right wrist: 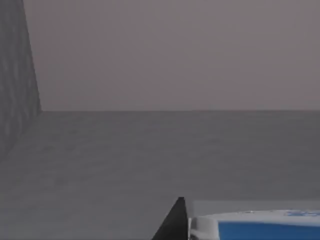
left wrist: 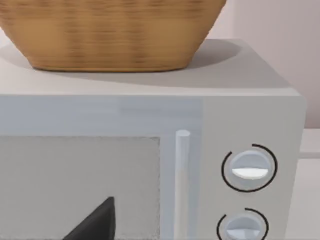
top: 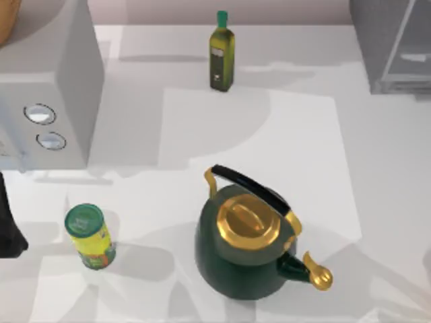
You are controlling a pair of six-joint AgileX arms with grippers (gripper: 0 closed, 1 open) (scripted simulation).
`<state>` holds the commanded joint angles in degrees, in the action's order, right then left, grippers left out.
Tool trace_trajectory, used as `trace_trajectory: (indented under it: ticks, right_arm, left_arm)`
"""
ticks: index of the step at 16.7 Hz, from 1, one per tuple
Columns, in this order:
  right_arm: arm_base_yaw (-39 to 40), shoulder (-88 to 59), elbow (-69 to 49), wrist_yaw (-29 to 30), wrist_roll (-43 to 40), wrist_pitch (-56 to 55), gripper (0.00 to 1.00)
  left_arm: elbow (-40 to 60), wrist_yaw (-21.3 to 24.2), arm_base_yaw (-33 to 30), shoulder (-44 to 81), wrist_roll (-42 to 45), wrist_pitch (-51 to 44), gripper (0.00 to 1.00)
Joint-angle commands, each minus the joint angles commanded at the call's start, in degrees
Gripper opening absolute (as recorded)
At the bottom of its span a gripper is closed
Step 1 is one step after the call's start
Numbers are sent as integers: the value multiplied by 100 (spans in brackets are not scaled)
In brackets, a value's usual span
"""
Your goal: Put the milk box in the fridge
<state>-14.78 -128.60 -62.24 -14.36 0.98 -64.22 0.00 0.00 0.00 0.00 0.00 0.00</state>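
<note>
The fridge [top: 394,40] stands at the table's far right corner, dark grey with a pale glassy door panel. Its dark grey inside [right wrist: 150,160] spreads across the right wrist view, with a side wall and a back wall. In that same view the milk box [right wrist: 255,227] shows its blue top low down, with one black finger [right wrist: 175,222] of my right gripper pressed against its side, so the gripper is shut on it. My left gripper [top: 10,232] is parked at the table's left edge, open and holding nothing.
A light-grey box with two round dials [top: 47,87] stands at the far left with a wicker basket [left wrist: 110,35] on top. A green bottle [top: 221,54] stands at the back, a green-and-gold kettle [top: 249,245] in the front middle, and a green-lidded yellow can [top: 89,237] at the front left.
</note>
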Motion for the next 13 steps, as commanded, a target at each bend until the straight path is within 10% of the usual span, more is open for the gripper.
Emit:
trace_trajectory:
  ticks: [13]
  right_arm:
    - [235, -1105, -2983, 317, -18, 1722, 0]
  left_arm:
    - [0, 0, 0, 0, 0, 0, 100]
